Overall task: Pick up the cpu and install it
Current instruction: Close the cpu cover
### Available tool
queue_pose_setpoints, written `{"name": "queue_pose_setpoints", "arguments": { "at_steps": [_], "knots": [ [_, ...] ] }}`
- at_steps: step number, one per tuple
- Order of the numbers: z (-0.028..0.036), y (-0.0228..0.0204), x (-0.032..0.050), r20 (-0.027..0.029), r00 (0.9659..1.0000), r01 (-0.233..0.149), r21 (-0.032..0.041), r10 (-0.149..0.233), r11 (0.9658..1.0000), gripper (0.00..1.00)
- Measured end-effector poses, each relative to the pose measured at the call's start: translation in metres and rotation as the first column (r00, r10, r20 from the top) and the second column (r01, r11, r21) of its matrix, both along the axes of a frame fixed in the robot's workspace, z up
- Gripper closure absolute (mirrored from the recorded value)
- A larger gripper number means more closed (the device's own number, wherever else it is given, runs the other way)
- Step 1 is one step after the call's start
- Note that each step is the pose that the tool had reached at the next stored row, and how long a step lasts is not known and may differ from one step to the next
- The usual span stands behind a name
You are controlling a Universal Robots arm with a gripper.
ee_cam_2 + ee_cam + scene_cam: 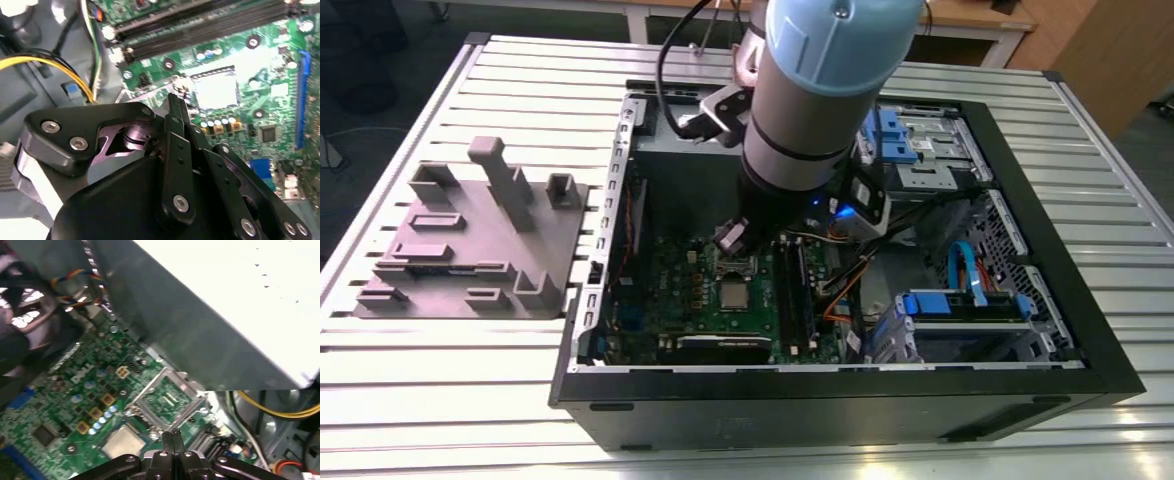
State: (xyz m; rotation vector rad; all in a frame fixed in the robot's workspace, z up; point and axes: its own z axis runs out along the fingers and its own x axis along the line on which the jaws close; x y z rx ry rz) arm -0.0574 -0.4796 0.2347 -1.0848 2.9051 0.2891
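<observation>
On the metal table point(440, 340), at nine o'clock in the exterior view, stands a grey holder block point(474, 245). In the middle is the open computer case point(854, 400) with its green board point(707, 300). The cpu point(736, 294) lies flat in the socket, at six o'clock from the socket's open frame point(734, 266). The gripper point(172, 437) hangs above the socket, its fingers pressed together, holding nothing.

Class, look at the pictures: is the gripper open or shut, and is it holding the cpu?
Shut, holding nothing. In the first wrist view the gripper has its fingertips pressed together, and the cpu lies flat in the socket beside the socket frame.
</observation>
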Motion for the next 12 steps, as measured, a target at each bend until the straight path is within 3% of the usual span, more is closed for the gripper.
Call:
{"name": "queue_pose_setpoints", "arguments": {
  "at_steps": [6,12],
  "knots": [
    [-0.0015,0.0156,0.0109,0.0000,1.0000,0.000,0.0002,0.000,1.0000,0.90],
    [-0.0045,0.0162,0.0115,0.0018,0.9980,-0.063,0.0027,0.063,0.9980,0.90]
  ]
}}
